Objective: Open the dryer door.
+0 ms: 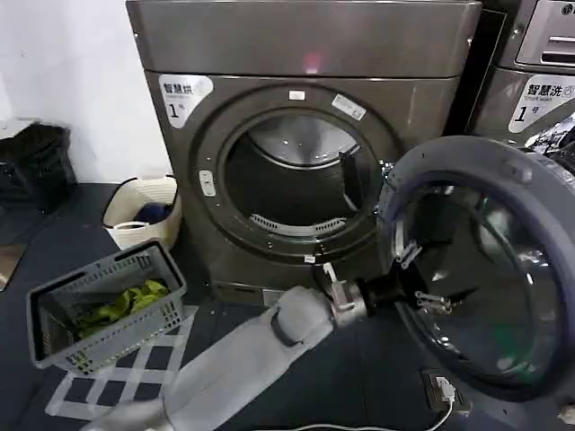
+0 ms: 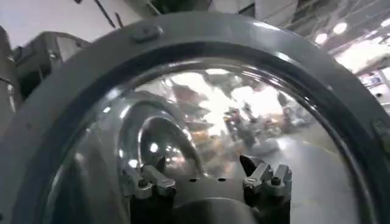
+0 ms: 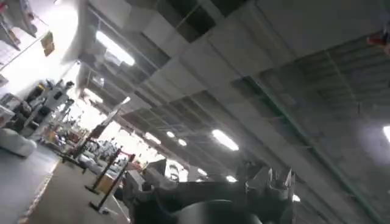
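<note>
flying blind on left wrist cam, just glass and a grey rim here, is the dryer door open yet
Observer: Yes. The dryer door stands swung wide to the robot's right, and the drum opening is fully exposed.
Operator: where's my left claw on it
Observer: The left claw is at the door's inner glass, near the edge closest to the drum, open.
Operator: right arm?
Observer: The right claw points up toward the ceiling.

The dryer is dark metallic grey with white labels; its door has a lighter grey rim around dark glass. At 9 o'clock, a grey slotted basket holds green cloth, above a white grid on the dark floor. A cream bin sits at 10 o'clock
</note>
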`<action>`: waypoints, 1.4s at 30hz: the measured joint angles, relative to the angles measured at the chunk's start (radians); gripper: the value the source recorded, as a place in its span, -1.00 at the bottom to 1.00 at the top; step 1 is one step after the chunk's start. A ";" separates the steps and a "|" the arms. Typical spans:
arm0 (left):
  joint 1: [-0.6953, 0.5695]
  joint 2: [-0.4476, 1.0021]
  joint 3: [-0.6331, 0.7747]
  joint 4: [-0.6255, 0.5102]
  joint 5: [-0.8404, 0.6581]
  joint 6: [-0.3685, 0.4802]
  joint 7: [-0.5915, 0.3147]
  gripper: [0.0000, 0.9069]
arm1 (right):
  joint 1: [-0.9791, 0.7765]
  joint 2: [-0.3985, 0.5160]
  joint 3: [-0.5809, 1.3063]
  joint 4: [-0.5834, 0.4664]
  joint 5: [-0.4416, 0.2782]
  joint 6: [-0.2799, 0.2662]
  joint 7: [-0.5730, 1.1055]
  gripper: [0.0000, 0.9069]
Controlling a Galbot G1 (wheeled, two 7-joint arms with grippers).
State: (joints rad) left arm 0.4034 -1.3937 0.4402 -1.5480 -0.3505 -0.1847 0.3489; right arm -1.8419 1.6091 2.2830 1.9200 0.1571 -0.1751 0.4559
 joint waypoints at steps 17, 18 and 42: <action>-0.026 -0.099 0.000 0.100 0.016 0.109 -0.030 1.00 | -0.004 0.000 0.002 0.026 0.047 0.012 -0.015 1.00; -0.019 -0.094 0.000 0.087 0.013 0.115 -0.008 1.00 | -0.002 0.000 -0.001 0.030 0.062 0.021 -0.024 1.00; 0.492 0.683 -0.444 -0.744 -0.228 0.568 -0.312 1.00 | 0.047 -0.002 -0.209 0.045 0.131 0.005 -0.084 1.00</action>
State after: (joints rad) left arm 0.8949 -0.7103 -0.0034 -2.2921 -0.5785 0.3835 0.0372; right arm -1.7952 1.6069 2.0738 1.9648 0.2884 -0.1700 0.3722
